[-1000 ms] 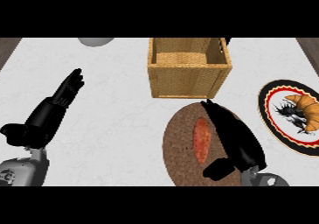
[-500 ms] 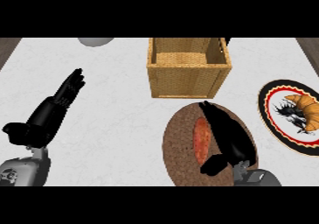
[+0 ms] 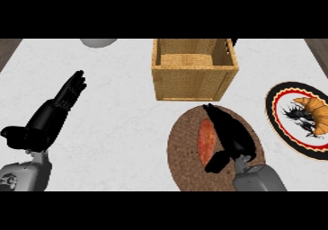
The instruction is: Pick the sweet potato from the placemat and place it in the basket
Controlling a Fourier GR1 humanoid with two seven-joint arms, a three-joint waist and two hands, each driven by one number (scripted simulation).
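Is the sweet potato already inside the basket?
No, the sweet potato lies on the placemat beside the right robot hand, outside the basket.

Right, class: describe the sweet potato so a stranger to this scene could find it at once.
Start at the wooden basket at the counter's far side. Just in front lies a round brown placemat. The sweet potato is the orange-red oblong on it, beside the right hand, unlike the golden croissant on its patterned plate.
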